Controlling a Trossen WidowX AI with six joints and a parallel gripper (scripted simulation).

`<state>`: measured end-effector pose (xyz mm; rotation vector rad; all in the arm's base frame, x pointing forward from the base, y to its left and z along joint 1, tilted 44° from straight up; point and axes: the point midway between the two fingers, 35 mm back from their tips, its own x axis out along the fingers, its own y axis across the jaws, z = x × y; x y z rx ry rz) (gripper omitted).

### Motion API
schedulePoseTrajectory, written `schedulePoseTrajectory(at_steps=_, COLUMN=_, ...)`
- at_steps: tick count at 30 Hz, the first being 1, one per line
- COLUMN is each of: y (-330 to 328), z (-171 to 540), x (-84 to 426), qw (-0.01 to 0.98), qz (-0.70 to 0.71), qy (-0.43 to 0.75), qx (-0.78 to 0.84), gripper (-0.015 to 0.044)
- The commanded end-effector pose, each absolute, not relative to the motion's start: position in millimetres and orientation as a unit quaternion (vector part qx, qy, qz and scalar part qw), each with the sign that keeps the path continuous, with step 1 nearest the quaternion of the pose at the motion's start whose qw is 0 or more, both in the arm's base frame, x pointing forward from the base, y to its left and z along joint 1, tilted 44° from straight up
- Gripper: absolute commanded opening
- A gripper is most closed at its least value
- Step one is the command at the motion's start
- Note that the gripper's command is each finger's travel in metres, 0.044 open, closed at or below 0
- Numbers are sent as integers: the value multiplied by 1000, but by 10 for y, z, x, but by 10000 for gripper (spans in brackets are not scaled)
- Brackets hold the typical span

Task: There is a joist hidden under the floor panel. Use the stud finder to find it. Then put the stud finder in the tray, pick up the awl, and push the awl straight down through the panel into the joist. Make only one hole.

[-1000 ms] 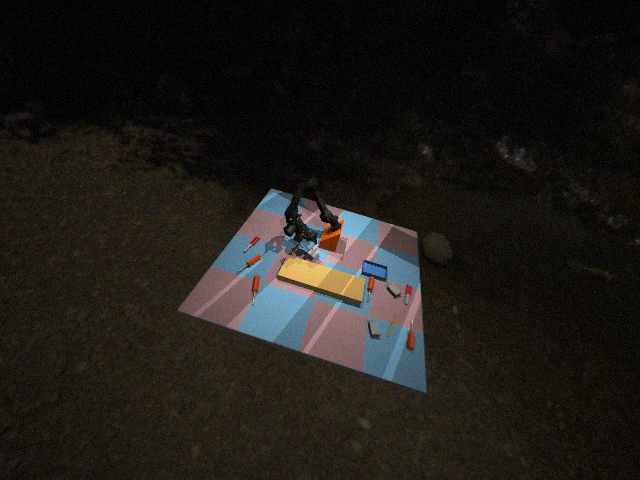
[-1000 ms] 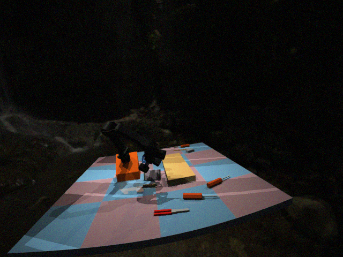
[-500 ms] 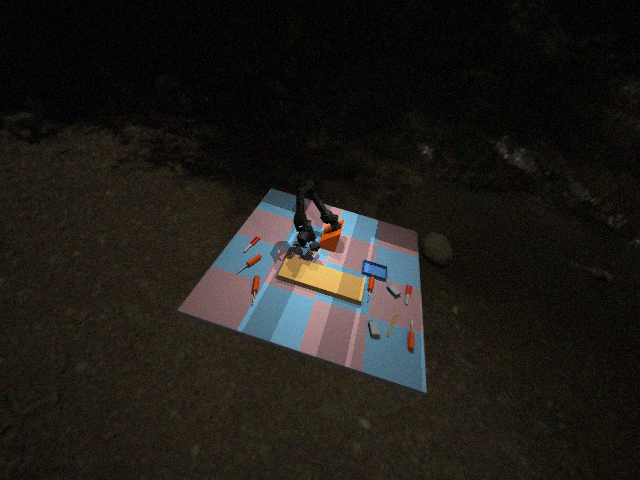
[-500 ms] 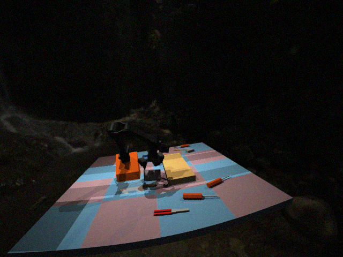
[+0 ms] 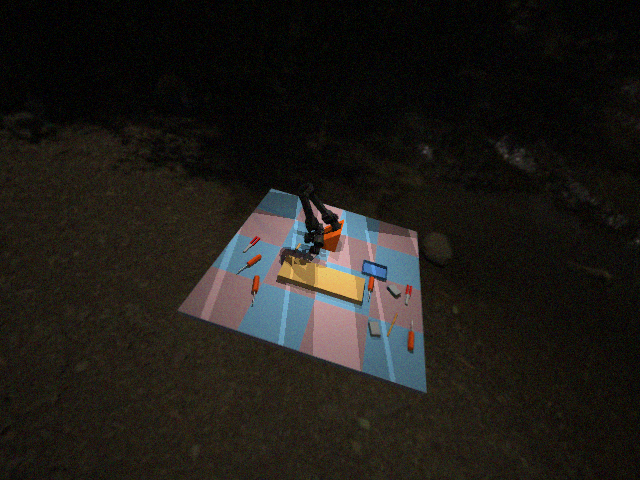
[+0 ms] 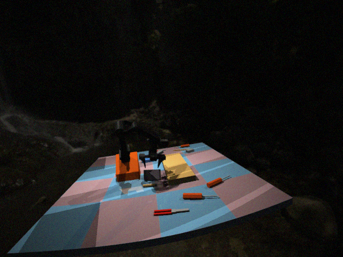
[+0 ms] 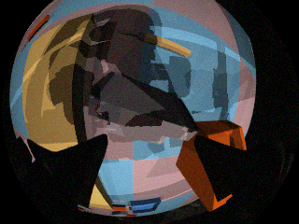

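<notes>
The yellow floor panel (image 5: 336,285) (image 6: 178,163) (image 7: 42,107) lies on the checkered table top. The stud finder, a dark grey block (image 6: 151,175) (image 7: 135,100), stands beside the panel's edge, in shadow. The awl, with its tan handle (image 6: 148,185) (image 7: 173,45), lies near the stud finder; its shaft is in shadow. The blue tray (image 5: 374,270) (image 7: 145,205) is beyond the panel's far end and holds nothing that I can see. My gripper (image 6: 151,166) (image 7: 152,141) is open and empty, pointing down above the stud finder. The joist is hidden.
An orange block (image 5: 333,238) (image 6: 127,168) (image 7: 189,161) stands by the arm's base. Orange-handled tools (image 5: 255,284) (image 6: 192,196) and a red-handled tool (image 5: 252,242) (image 6: 162,212) lie around the panel. Two grey blocks (image 5: 374,328) (image 5: 393,290) and a thin yellow stick (image 5: 392,324) lie near the tray's side.
</notes>
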<state>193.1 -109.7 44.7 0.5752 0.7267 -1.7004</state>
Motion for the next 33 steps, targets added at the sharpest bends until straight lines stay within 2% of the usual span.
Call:
schedulePoseTrajectory(at_steps=1, y=-1001, z=336, x=1952, qw=600, qz=-746, qy=81, qx=276, gripper=440)
schedulePoseTrajectory(at_steps=33, y=-1139, z=211, x=1963, qw=600, qz=-746, qy=83, qx=277, gripper=440)
